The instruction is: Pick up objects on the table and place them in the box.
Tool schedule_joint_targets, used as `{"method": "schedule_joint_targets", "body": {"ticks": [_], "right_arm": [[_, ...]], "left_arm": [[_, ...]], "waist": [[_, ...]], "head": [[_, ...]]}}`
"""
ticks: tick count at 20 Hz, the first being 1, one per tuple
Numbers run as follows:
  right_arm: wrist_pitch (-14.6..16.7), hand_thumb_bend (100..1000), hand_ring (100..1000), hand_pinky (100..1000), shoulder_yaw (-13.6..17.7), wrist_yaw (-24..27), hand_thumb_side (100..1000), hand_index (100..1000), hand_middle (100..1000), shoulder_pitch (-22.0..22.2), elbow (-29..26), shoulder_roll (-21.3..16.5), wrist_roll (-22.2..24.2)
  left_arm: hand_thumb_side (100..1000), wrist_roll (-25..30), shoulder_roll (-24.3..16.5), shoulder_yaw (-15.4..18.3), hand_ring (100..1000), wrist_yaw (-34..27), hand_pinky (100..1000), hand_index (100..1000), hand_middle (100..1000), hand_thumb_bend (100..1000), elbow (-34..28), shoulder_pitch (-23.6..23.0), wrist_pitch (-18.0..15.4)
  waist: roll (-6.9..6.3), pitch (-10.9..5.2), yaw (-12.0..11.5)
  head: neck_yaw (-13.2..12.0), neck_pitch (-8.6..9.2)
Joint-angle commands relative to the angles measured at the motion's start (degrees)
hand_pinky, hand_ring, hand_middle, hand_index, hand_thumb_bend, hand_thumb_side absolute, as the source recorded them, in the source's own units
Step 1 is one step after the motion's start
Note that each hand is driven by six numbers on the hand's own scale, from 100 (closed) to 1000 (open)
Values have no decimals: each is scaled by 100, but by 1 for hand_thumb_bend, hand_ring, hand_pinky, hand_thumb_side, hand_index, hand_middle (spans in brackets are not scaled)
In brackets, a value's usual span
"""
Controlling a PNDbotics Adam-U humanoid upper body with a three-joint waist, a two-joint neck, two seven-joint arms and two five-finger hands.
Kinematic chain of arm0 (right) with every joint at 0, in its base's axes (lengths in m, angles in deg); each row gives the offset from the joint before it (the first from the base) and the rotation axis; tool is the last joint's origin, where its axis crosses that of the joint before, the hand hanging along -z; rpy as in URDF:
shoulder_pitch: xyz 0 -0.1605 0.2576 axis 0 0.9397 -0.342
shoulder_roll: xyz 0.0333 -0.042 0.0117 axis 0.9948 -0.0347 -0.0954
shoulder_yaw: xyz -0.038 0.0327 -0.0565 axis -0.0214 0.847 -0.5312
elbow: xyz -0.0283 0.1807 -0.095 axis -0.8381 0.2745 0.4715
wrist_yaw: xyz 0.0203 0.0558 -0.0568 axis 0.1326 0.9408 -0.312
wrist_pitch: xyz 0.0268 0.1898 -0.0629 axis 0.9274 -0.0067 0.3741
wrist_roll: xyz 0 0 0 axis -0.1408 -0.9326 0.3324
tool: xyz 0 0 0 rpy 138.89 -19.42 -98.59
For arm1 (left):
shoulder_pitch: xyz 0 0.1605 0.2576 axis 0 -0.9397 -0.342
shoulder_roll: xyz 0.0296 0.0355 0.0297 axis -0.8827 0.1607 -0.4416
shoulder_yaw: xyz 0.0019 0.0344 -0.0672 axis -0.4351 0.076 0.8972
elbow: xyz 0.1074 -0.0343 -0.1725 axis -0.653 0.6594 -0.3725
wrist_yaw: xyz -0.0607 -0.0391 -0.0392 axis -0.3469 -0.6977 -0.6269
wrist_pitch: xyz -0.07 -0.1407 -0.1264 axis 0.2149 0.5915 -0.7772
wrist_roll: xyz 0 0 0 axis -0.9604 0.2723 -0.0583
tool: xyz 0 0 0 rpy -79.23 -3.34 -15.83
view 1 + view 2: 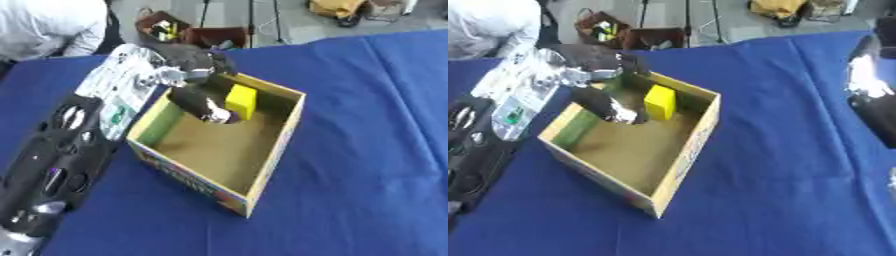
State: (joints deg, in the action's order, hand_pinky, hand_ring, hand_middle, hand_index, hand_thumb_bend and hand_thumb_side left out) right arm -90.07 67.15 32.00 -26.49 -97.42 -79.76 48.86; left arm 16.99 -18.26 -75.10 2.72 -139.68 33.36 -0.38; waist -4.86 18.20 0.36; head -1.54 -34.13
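My left hand [203, 102] is reaching into the open cardboard box [262, 180] on the blue table [367, 150], fingers spread open beside a yellow block [241, 101] near the far wall.

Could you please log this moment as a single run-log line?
left hand: in cardboard box, fingers beside yellow block, grip open | right arm: at right edge, idle | stage: placing block in box

Left hand [203, 102] fingers blurred beside yellow block [241, 101], right arm [874, 95] cut off by picture edge
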Motion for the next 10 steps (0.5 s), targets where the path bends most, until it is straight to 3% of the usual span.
{"method": "schedule_joint_targets", "body": {"ticks": [1,2,4,7,10], "right_arm": [[-13,100,703,703,15,53,474,744,660,-40,-85,-58,-27],[-15,100,703,702,21,51,473,744,660,-34,-85,-55,-33],[-15,100,703,702,39,46,472,744,660,-23,-85,-52,-54],[-10,100,703,702,66,45,472,745,661,-15,-85,-48,-90],[5,100,703,701,94,49,484,745,661,-16,-85,-46,-136]], "left_arm": [[1000,-246,-17,270,936,7,888,1000,960,343,-362,94,64],[1000,-326,-3,376,919,-57,868,1000,943,226,-482,134,121],[1000,-493,-23,631,892,-213,831,993,915,168,-746,198,266],[1000,-766,-94,1070,851,-482,775,983,872,100,-1188,201,531],[1000,-1037,-210,1511,832,-753,747,976,851,100,-1629,55,802]], "waist": [[43,-123,-25],[53,-125,-43],[72,-128,-85],[99,-137,-146],[124,-148,-218]], "head": [[32,42],[48,32],[85,16],[138,4],[187,0]]}}
